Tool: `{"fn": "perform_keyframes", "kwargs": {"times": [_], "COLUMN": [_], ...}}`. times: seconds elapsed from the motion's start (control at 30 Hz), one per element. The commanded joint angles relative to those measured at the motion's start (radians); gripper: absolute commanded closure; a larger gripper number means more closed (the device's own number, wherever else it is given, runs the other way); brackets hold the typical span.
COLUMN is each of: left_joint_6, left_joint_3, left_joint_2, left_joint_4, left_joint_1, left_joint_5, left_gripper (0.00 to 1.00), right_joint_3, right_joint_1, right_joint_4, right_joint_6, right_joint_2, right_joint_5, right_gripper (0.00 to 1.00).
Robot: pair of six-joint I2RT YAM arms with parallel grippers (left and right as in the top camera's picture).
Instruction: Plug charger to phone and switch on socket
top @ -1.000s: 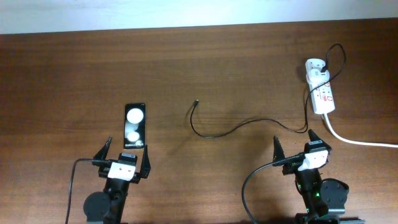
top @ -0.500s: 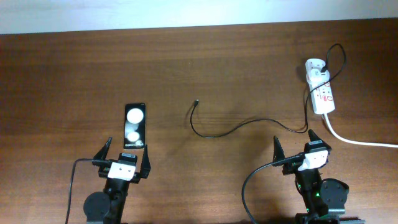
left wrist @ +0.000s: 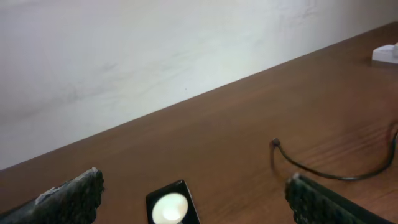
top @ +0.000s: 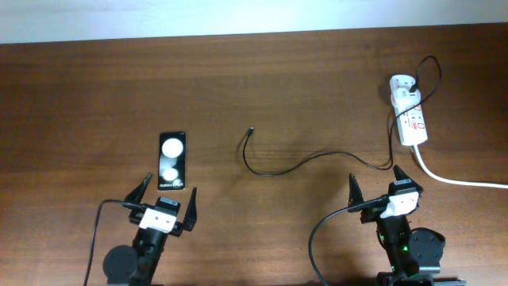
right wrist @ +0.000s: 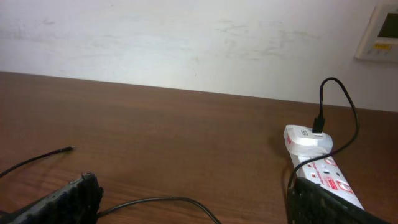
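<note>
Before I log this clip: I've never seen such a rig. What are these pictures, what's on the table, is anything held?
Two robot arms sit at a brown wooden table. One picture looks down from above; the other two come from a camera on each wrist, with that arm's dark fingers at the lower corners. On the table lie a small black rectangular smartphone, a long thin black charger cable and a white power strip with red markings. The left gripper and right gripper are open, holding nothing.

A wooden table (top: 238,79) is noted beneath the fingers (right wrist: 65,202); a white wall (right wrist: 186,37) and wall-mounted panel (right wrist: 379,32), beyond them.
</note>
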Motion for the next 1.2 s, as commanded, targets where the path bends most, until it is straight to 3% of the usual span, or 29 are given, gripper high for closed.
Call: {"fn": "perform_keyframes", "kwargs": {"times": [0.0,0.17,0.33,0.63,0.87,0.97,1.17], "left_joint_6": [-0.014,-0.014,-0.013,-0.003,-0.019,-0.28,-0.304], "left_joint_3": [0.103,0.32,0.647,1.438,1.476,1.472,1.47], "left_joint_2": [0.097,0.372,0.714,1.451,1.629,1.723,1.865], "left_joint_4": [0.002,-0.012,-0.217,-0.981,-1.001,-1.009,-1.032], "left_joint_1": [0.005,0.005,0.005,0.005,0.003,0.003,0.003], "left_joint_5": [0.019,0.056,0.057,0.053,0.022,-0.178,-0.178], "left_gripper": [0.01,0.01,0.01,0.01,0.01,0.01,0.01], "right_joint_3": [-0.003,-0.003,-0.003,-0.003,-0.003,-0.003,-0.003], "right_joint_1": [0.004,0.004,0.004,0.004,0.004,0.004,0.004], "right_joint_4": [-0.008,-0.008,-0.008,-0.008,-0.008,-0.008,-0.008], "right_joint_6": [0.004,0.004,0.004,0.004,0.004,0.004,0.004], "right_joint_2": [-0.008,-0.008,-0.008,-0.008,-0.008,-0.008,-0.008], "right_joint_5": [0.002,0.001,0.002,0.001,0.001,0.001,0.001], "right_gripper": [0.01,0.01,0.01,0.01,0.01,0.01,0.01]}}
